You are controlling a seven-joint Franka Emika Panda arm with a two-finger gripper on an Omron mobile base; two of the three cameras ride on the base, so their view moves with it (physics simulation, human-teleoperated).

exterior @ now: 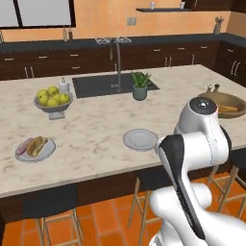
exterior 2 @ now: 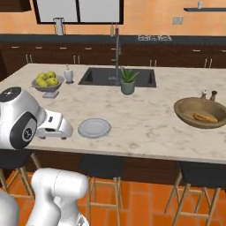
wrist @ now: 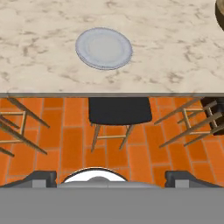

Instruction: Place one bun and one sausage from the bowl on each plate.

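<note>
Gripper (wrist: 111,177) spread wide, holding nothing, above the orange floor. One grey round plate (exterior: 34,150) carries a golden bun (exterior: 37,145) and sausage (exterior: 24,146) (side by side); the other plate (wrist: 103,48) bare; olive-brown wooden bowl (exterior 2: 201,112) far right on the marble surface (exterior 2: 145,119).

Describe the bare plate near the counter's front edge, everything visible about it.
The plate is small, round, flat and light grey with a slightly raised rim, smooth like ceramic. It lies flat on the marble counter close to the front edge, with nothing on it and nothing touching it but the counter. A black stool stands just below it. The other plate, further left, already carries a bun and a sausage.
</note>
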